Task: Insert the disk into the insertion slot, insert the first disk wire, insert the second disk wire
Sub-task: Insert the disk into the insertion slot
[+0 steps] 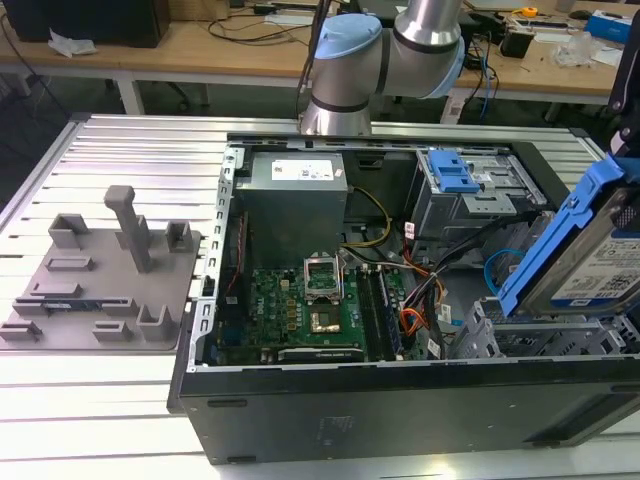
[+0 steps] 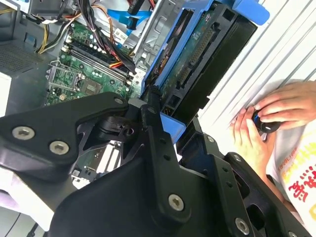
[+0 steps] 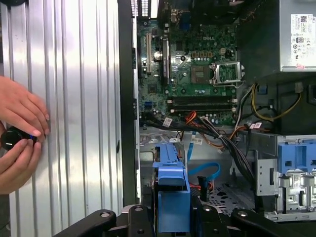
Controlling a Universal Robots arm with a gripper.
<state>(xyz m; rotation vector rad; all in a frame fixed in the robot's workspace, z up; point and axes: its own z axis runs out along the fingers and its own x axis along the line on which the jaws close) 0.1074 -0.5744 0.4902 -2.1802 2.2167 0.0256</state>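
Disk (image 1: 592, 250): flat silver hard drive with a white label, in a bright blue plastic carrier. It is in the air, steeply tilted, over the end of the open black computer case (image 1: 400, 410) at the exterior view's right. It is not in any bay.

Gripper (image 3: 172, 217): black fingers closed on the blue carrier from both sides. Both wrist views show the grip.

Insertion slot (image 1: 488, 338): grey sheet-metal cage with a perforated side wall, just below the disk's lower edge. I cannot tell if the two touch.

First disk wire (image 1: 412, 322): thin orange-red wires lying loose between the green motherboard (image 1: 300, 305) and the cage.

Second disk wire (image 1: 495, 268): a light-blue loop near the disk's lower corner. I cannot make out either wire's plug.

Step in hand, as I judge it: disk insertion, at the approach. Neither wire looks connected to the disk.

Seating the disk would call for bringing it down from its tilt, squaring the carrier to the bay mouth, and keeping the blue loop from being trapped beneath.

Beyond the case, a person's hands (image 3: 19, 133) rest on the ribbed aluminium table (image 3: 74, 98), around a small black knob (image 3: 12, 139).
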